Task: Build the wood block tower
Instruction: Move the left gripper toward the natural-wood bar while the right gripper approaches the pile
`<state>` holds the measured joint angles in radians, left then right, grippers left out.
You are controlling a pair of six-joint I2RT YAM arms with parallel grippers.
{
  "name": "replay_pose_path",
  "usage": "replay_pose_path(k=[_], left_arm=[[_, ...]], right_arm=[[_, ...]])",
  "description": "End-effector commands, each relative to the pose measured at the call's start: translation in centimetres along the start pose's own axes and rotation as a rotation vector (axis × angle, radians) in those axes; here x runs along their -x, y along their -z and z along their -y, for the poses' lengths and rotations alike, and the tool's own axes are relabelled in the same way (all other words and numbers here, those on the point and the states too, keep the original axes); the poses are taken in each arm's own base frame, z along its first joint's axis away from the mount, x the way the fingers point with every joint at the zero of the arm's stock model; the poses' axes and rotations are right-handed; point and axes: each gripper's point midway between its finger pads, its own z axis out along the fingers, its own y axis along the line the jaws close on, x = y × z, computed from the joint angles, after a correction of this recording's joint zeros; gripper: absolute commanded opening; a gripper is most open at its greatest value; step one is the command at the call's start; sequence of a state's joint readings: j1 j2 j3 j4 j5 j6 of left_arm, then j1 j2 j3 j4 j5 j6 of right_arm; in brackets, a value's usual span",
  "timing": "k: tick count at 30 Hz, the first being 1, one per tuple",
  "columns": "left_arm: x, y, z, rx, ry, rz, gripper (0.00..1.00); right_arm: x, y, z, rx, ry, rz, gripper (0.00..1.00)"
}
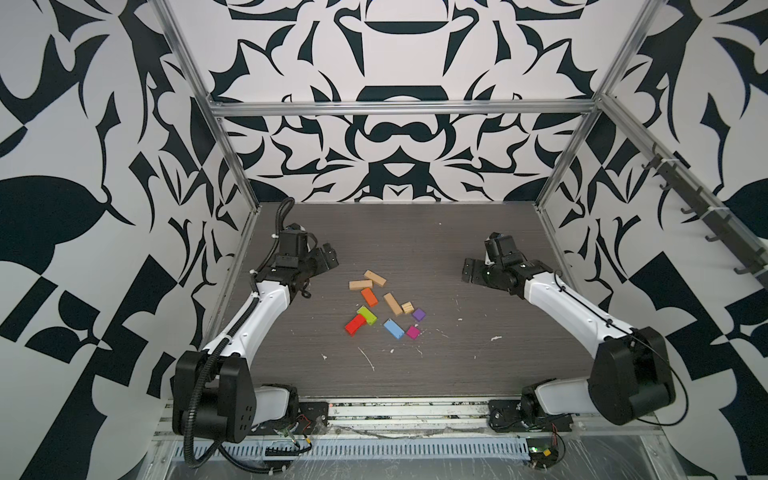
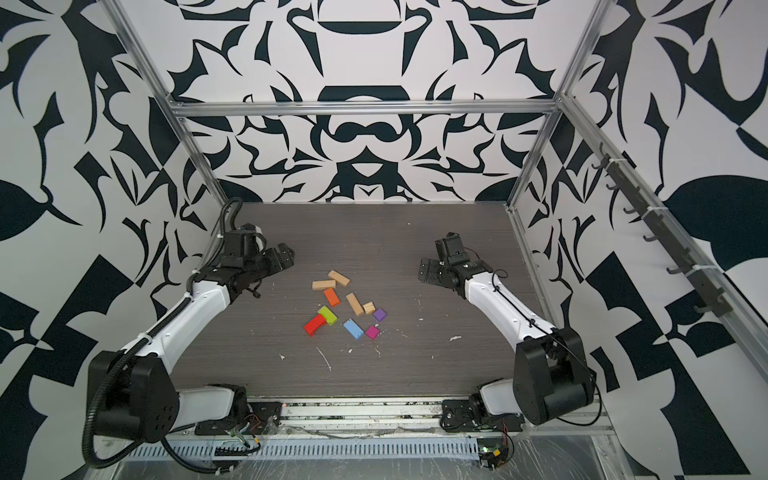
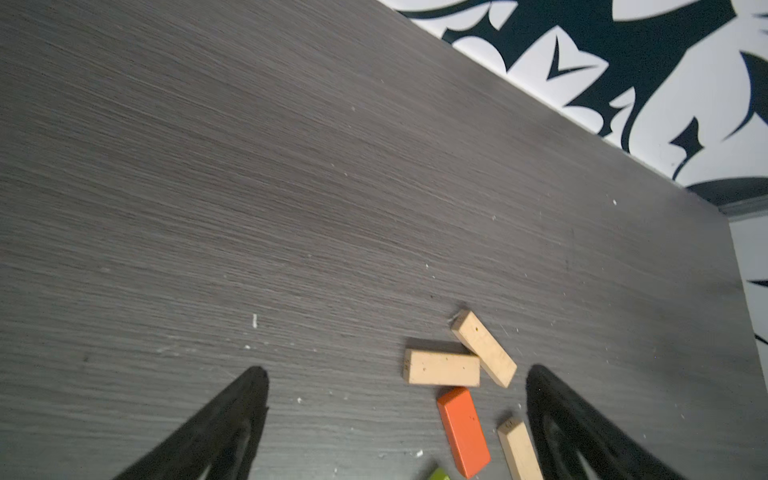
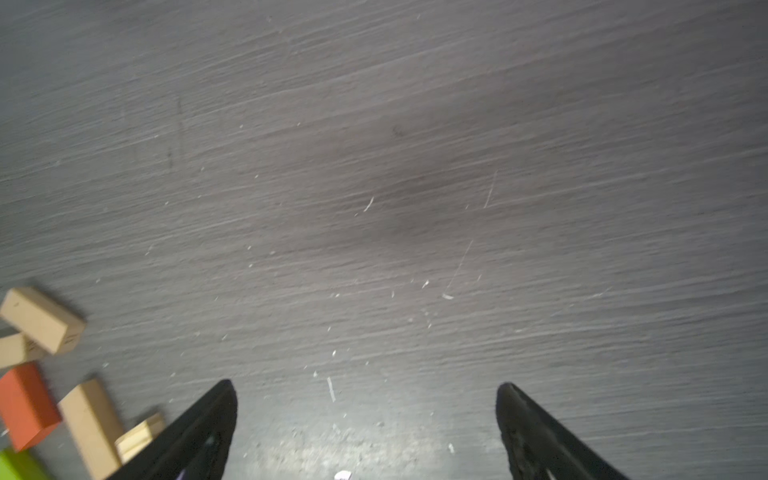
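The wood block tower is out of view; the wood blocks lie loose and flat mid-table. Two tan oblongs (image 1: 375,278) (image 1: 360,284) touch at the far end, with an orange one (image 1: 369,297) and a third tan one (image 1: 392,304) nearer. A tan cube (image 1: 407,307), purple cube (image 1: 418,314), magenta cube (image 1: 413,331), blue oblong (image 1: 393,328), lime-green oblong (image 1: 366,314) and red oblong (image 1: 354,324) follow. My left gripper (image 1: 327,258) (image 3: 397,372) hangs open left of the pile. My right gripper (image 1: 471,270) (image 4: 365,385) hangs open to its right, over bare table.
The dark wood-grain table (image 1: 415,374) carries white paint flecks (image 1: 368,359) towards the front. Metal frame posts (image 1: 232,166) and patterned walls close in the back and sides. Both arm bases (image 1: 216,399) sit at the front edge.
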<state>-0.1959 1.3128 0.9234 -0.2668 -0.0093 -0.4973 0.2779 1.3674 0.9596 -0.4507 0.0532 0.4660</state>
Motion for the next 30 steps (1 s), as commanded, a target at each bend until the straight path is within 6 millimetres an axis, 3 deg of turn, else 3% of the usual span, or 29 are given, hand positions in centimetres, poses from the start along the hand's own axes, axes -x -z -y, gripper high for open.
replay_pose_path(k=[1, 6, 16, 24, 30], left_arm=[[-1.6, -0.5, 1.8, -0.042, -0.035, -0.064, 0.99], [-3.1, -1.5, 3.9, -0.073, -0.098, -0.095, 1.00], [-5.6, -3.7, 8.3, -0.159, -0.207, -0.154, 1.00], [-5.5, -6.4, 9.4, -0.117, -0.365, -0.195, 0.99], [-7.2, -9.0, 10.3, -0.130, -0.518, -0.310, 0.97]], right_arm=[[-0.2, 1.1, -2.0, 0.109, -0.008, -0.011, 0.99], [-1.4, 1.2, -3.4, 0.169, 0.016, -0.061, 0.93], [-3.3, 1.6, -5.1, 0.186, 0.083, -0.085, 0.92], [-4.0, 2.1, -5.5, 0.206, 0.087, -0.097, 0.93], [-4.6, 2.1, -4.9, 0.185, 0.096, -0.116, 0.93]])
